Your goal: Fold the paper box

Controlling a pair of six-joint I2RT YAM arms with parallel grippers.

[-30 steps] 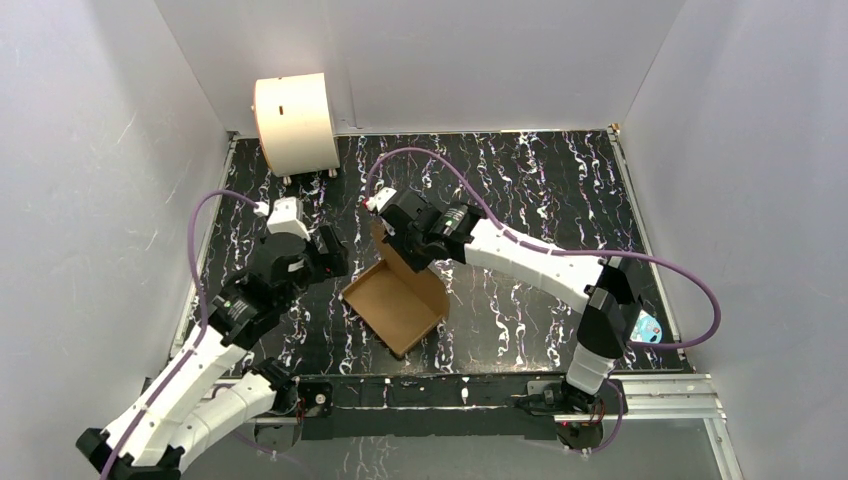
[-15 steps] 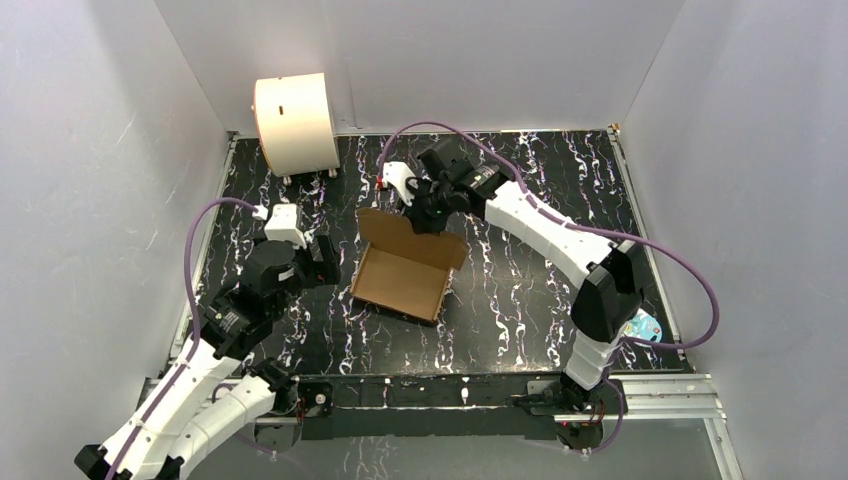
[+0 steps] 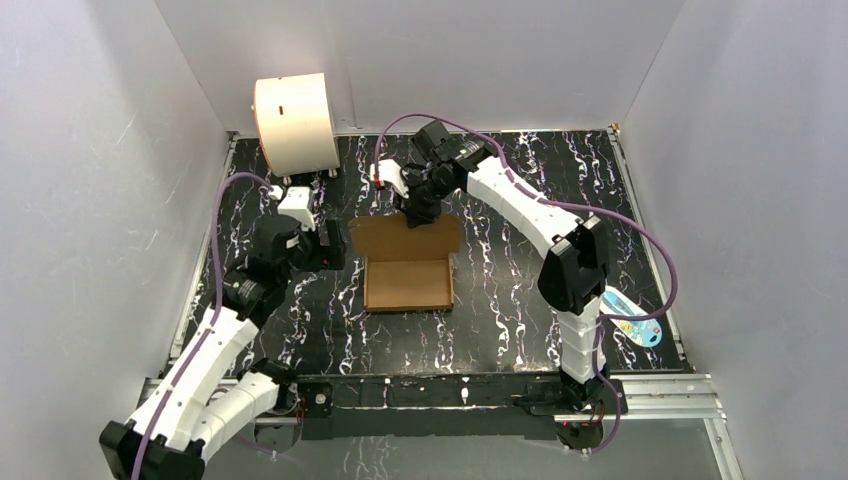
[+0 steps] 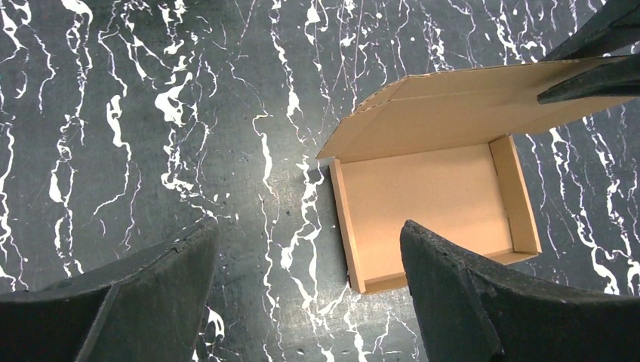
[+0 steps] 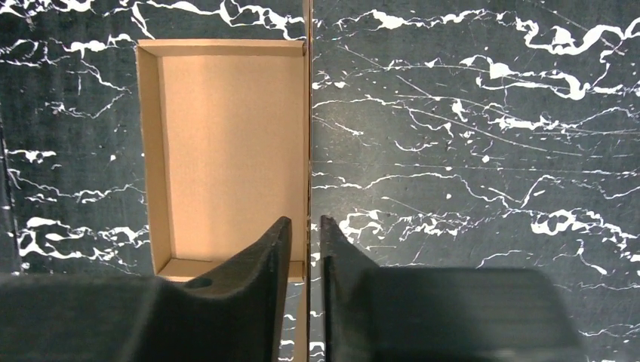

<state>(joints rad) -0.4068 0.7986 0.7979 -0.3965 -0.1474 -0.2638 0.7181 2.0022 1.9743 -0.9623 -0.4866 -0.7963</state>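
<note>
Brown cardboard box [image 3: 407, 283] lay widthwise, mouth up, your right fingers [image 5: 256, 286] were opening around its raised lid [image 3: 405, 236], left fingers [image 4: 151, 294] spread wide

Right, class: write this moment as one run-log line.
right gripper: opening around raised lid of plain brown corrugated cardboard box | left gripper: open, beside box, not touching | tray walls: up

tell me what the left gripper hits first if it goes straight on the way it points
Probably the box: its side wall lies just ahead of the left gripper, between the open jaws. Depth is unclear, so the table beside it could come first.
</note>
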